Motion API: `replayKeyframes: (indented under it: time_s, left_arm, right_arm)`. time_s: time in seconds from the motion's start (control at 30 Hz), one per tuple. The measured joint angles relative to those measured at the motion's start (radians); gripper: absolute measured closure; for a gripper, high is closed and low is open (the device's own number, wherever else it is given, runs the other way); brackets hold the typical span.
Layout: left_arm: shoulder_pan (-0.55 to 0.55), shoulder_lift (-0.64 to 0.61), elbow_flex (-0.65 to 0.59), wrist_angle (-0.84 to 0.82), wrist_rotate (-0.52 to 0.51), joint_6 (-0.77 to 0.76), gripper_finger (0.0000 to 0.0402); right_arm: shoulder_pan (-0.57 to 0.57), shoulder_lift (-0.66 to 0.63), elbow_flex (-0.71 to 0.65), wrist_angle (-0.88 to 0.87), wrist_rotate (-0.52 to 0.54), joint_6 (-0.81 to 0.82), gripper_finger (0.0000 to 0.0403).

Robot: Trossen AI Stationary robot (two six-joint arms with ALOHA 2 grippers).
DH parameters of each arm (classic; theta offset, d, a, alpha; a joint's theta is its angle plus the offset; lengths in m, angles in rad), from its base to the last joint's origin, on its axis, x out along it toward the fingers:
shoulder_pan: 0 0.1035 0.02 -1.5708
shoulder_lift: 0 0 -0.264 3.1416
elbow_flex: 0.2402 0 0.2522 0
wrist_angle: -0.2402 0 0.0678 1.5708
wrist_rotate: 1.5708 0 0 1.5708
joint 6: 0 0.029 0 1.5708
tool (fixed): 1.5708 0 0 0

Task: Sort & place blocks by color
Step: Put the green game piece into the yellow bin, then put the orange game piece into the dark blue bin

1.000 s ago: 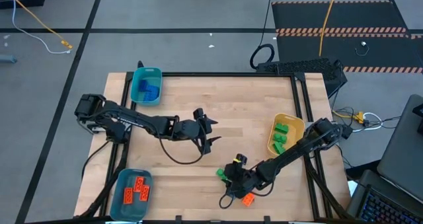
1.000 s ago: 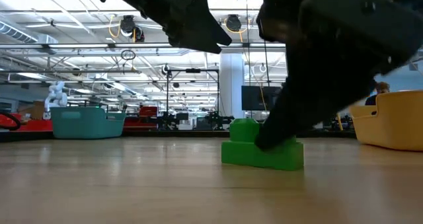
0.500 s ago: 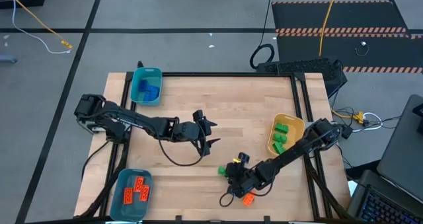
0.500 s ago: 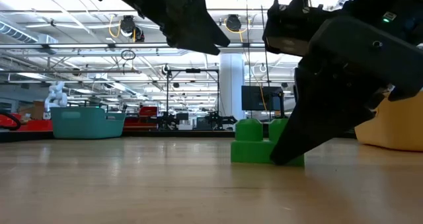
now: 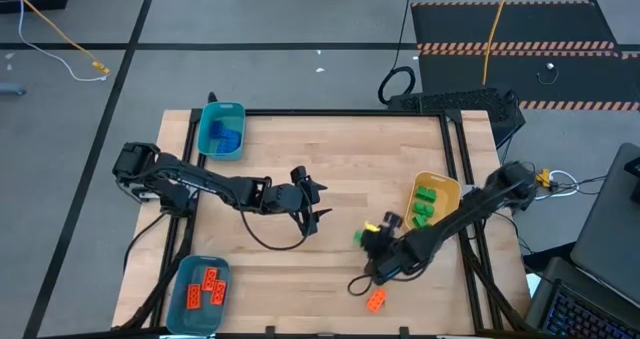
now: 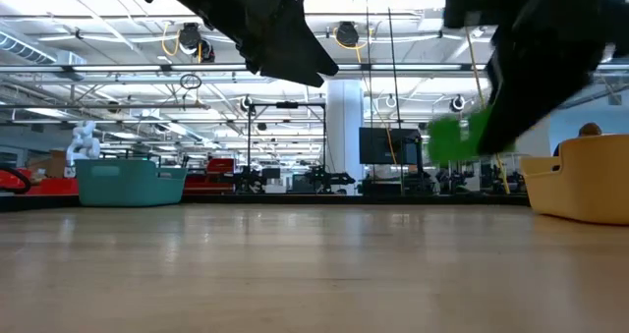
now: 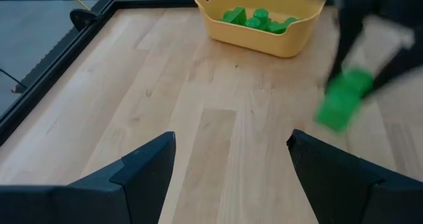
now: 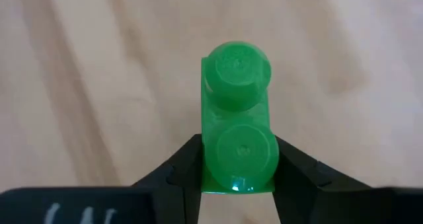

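I hold the right gripper [image 8: 236, 184] clamped on a green block [image 8: 236, 141] above the table, with the yellow bin [image 5: 447, 186] at two o'clock. The grip appears shallow; fast swinging could fling it. The left gripper [image 5: 313, 201] waits spread mid-table.

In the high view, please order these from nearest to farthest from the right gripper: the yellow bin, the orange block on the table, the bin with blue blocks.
From the right gripper:
1. Yellow bin, at the table's right edge.
2. Orange block, near the front edge; close to the yellow bin's distance, hard to separate.
3. Bin with blue blocks, far-left corner.
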Motion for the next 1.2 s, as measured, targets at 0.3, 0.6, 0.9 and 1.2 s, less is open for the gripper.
replayKeyframes:
  time_s: [0.3,0.6,0.9,1.2]
  left_arm:
    - [0.0,0.0,0.0,-0.003,0.0,-0.001,0.0108]
    - [0.0,0.0,0.0,-0.023,0.001,-0.026,0.0108]
    - [-0.031,0.0,0.0,-0.024,0.004,-0.034,0.0108]
    - [-0.034,0.0,0.0,-0.024,0.004,-0.034,0.0108]
  right_arm:
    - [0.03,-0.278,0.002,-0.442,0.029,0.269,0.0279]
    - [0.117,-0.336,-0.002,-0.795,-0.147,0.562,0.0279]
    - [0.15,-0.336,-0.107,-0.806,-0.291,0.707,0.0217]
    - [0.151,-0.336,-0.136,-0.805,-0.327,0.719,0.0068]
